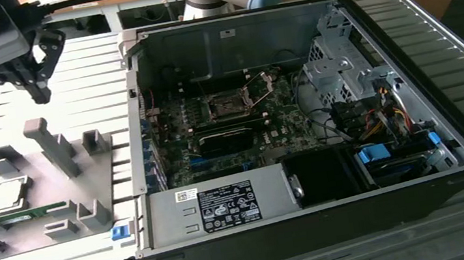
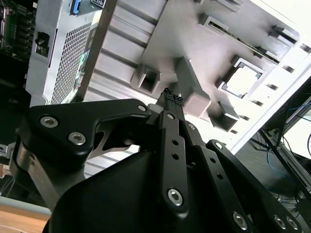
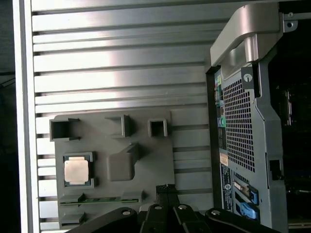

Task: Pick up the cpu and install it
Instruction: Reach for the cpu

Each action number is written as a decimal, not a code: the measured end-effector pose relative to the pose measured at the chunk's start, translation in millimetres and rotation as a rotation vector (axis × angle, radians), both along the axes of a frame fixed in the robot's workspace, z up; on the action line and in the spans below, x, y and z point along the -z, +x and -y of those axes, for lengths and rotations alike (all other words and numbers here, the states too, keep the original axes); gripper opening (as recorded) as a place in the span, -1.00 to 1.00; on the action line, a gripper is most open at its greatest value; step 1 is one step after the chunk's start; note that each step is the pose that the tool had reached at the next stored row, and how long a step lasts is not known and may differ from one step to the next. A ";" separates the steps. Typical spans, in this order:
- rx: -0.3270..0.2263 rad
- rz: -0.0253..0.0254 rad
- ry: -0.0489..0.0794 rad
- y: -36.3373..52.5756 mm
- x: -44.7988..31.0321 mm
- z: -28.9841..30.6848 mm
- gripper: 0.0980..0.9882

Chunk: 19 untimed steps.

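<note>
Black fingertips [image 2: 167,95] pressed together, gripping nothing; gripper [image 1: 41,96] body cut off at exterior view's top edge. Hanging above grey holder plate [image 1: 48,193], clear of its upright post [image 1: 55,149]. cpu [image 1: 7,194] seated flat in plate recess, uncovered, well apart from gripper. Open room above plate; computer case wall [image 1: 133,117] bordering it on exterior view's right.
</note>
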State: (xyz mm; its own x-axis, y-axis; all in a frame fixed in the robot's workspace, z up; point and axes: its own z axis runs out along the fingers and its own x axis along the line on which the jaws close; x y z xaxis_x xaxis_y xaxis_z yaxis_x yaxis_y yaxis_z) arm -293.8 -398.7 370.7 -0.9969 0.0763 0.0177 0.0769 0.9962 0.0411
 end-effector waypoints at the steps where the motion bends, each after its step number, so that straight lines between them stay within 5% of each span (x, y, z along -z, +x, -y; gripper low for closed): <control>1: 0.000 -0.0001 0.000 -0.7 0.1 0.0 -0.98; 10: 0.000 -0.0005 0.000 -11.4 1.4 -1.2 -0.98; 19: 0.000 -0.0010 0.000 -41.7 3.2 -4.7 -0.98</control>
State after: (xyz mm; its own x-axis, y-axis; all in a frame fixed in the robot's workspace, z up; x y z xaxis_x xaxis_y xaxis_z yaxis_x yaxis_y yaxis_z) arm -335.5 -393.9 367.5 -0.9969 0.0762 0.0187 0.0769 0.9962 0.0412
